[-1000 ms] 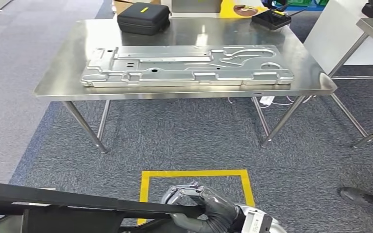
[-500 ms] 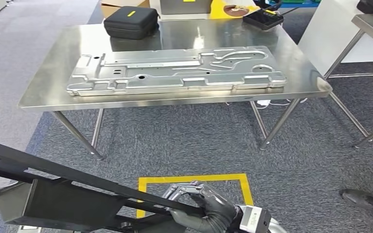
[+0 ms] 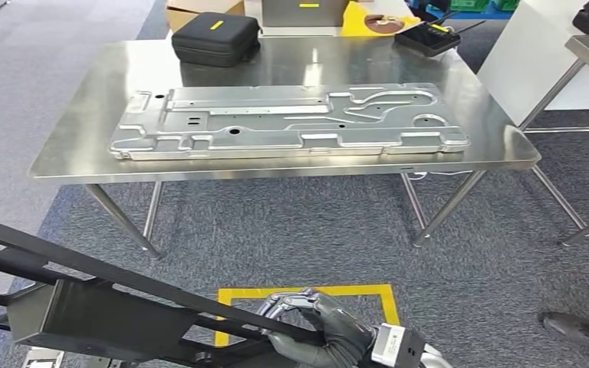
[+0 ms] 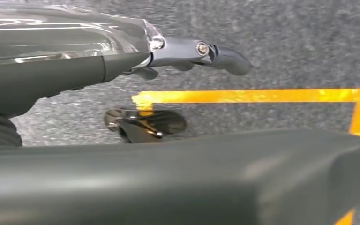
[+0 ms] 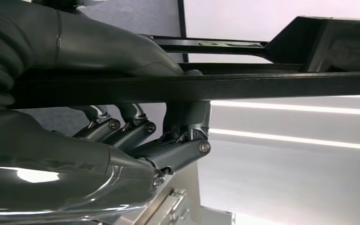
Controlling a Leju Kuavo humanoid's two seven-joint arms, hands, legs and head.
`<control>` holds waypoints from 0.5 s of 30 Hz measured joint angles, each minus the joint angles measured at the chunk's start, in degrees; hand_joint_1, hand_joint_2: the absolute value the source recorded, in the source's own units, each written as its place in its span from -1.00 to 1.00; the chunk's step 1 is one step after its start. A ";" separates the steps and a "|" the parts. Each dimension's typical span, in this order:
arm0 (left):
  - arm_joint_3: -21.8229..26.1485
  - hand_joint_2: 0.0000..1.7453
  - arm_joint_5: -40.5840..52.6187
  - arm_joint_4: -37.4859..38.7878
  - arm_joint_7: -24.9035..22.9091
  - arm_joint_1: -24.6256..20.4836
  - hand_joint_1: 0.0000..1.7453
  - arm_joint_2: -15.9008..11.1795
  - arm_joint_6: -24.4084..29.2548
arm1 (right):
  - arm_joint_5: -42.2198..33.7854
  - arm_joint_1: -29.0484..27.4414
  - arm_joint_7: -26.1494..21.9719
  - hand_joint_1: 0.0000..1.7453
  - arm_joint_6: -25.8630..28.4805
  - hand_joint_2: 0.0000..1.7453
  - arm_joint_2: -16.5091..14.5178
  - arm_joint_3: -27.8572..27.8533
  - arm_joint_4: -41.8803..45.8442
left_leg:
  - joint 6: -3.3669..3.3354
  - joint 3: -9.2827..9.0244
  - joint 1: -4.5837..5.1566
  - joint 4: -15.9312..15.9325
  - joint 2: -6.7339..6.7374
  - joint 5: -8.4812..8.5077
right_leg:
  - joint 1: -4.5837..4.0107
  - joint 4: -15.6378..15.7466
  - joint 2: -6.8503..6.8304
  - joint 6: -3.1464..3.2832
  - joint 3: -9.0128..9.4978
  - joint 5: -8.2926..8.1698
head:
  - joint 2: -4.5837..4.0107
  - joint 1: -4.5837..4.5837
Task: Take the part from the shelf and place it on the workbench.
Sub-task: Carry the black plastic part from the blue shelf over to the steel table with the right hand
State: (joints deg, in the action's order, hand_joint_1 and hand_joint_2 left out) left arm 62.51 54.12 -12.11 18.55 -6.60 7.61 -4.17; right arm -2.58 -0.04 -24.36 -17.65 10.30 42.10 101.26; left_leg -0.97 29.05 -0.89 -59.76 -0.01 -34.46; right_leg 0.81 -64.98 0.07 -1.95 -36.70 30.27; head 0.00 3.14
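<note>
Seemingly black, long metal-frame part (image 3: 107, 307).

Right hand (image 3: 330, 330) dark grey with glossy segmented fingers (image 5: 168, 152), silver screws at the pivots and a thick smooth thumb, silver wrist cuff with a white label, ribbed grey cover behind; left hand (image 4: 122, 51) same dark grey, shiny shell, screws along one finger.

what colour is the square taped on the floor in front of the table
Yellow; the taped square on the grey carpet shows best in the head view.
</note>
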 joint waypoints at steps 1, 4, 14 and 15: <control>0.00 1.00 0.02 0.00 -0.01 -0.05 -1.00 0.00 0.00 | 0.14 0.02 0.02 1.00 0.11 1.00 0.09 -0.01 0.02 | 0.32 -0.26 0.03 0.01 0.00 -0.36 | -0.14 2.08 -0.04 0.30 0.77 -0.50 | 0.01 -0.03; 0.00 1.00 0.03 0.00 -0.01 -0.19 -1.00 0.01 0.00 | 0.61 -0.07 0.02 1.00 0.69 1.00 0.30 -0.09 0.29 | 1.12 -0.43 0.16 0.51 0.13 -0.78 | -0.32 3.65 0.13 1.46 1.42 0.69 | 0.01 -0.04; 0.00 1.00 0.10 0.00 0.00 0.05 -1.00 -0.01 0.00 | 0.83 -0.38 0.01 1.00 1.06 1.00 0.68 -0.20 0.94 | 1.53 9.00 0.32 -9.94 0.10 1.50 | 0.03 4.33 0.27 2.88 6.14 4.02 | 0.00 0.07; 0.00 1.00 0.13 0.00 0.00 0.06 -1.00 -0.02 0.00 | 0.83 -0.36 0.01 1.00 1.06 1.00 0.69 -0.20 0.97 | 1.15 8.14 0.53 -7.00 0.04 3.69 | -0.04 4.36 0.30 2.70 6.72 4.49 | 0.00 0.07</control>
State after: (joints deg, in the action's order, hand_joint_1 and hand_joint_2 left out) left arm 62.51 54.24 -12.11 18.55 -6.54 7.60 -4.17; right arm -1.75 -0.40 -24.35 -16.59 10.98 41.90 102.23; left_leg 0.18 37.19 -0.36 -66.76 0.03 -30.77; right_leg 0.78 -60.61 0.38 0.76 -29.98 34.76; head 0.00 3.21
